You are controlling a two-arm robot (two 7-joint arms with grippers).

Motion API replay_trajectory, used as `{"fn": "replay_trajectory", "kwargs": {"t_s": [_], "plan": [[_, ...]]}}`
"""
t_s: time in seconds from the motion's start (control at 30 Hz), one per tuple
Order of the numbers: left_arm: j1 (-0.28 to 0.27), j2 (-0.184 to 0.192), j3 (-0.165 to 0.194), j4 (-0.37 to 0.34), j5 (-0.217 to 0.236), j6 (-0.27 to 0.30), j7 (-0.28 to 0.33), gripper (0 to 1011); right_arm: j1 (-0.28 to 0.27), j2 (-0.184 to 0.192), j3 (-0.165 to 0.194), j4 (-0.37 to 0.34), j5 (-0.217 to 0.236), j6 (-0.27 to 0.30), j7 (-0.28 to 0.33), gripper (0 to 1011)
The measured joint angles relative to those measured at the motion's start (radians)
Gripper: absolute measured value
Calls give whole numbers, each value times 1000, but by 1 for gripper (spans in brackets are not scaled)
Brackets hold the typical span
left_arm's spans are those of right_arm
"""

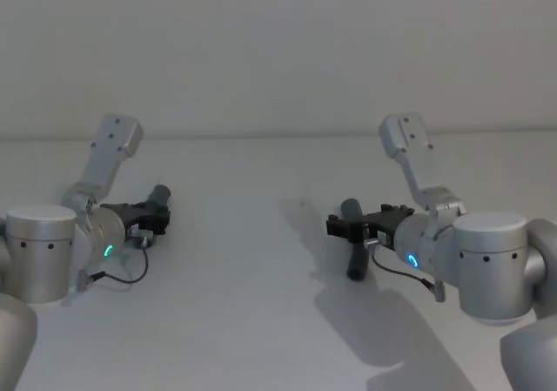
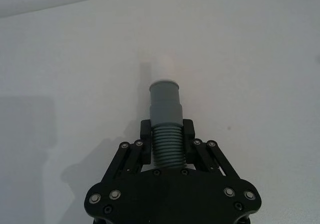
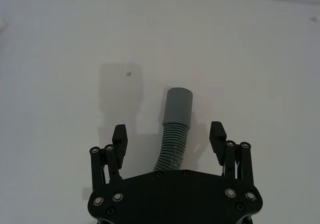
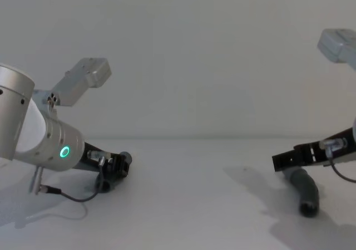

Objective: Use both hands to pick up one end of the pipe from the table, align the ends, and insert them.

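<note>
The left arm (image 1: 39,252) and the right arm (image 1: 492,265) sit nearest the robot. Both reach forward and low over the white table (image 1: 244,304), well apart from each other.

On the left side, the left tool (image 2: 167,131) is closed narrow on the white-tipped piece (image 2: 165,104). Its two fingers (image 2: 146,131) press the ribbed section from both sides. The smooth grey collar and then the white tip (image 2: 162,67) stick out beyond them, pointing away across the table. Whether this piece touches the surface cannot be told.

On the right side, the right tool (image 3: 168,133) stands wide. Its fingers (image 3: 120,136) are spread to either side of the socket piece (image 3: 177,109), with a clear gap on each side. That piece lies on the table under the tool, with its ribbed part between the fingers and its smooth grey socket mouth (image 3: 180,92) just past them.

Beyond both pieces the table runs on to the pale wall (image 1: 278,51).
</note>
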Motion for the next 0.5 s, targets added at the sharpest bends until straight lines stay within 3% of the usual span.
{"fn": "replay_trajectory", "kwargs": {"t_s": [0.5], "plan": [[0, 0, 0, 0, 0, 0, 0, 327, -5, -3, -3, 31, -10, -10, 19, 1001]]}}
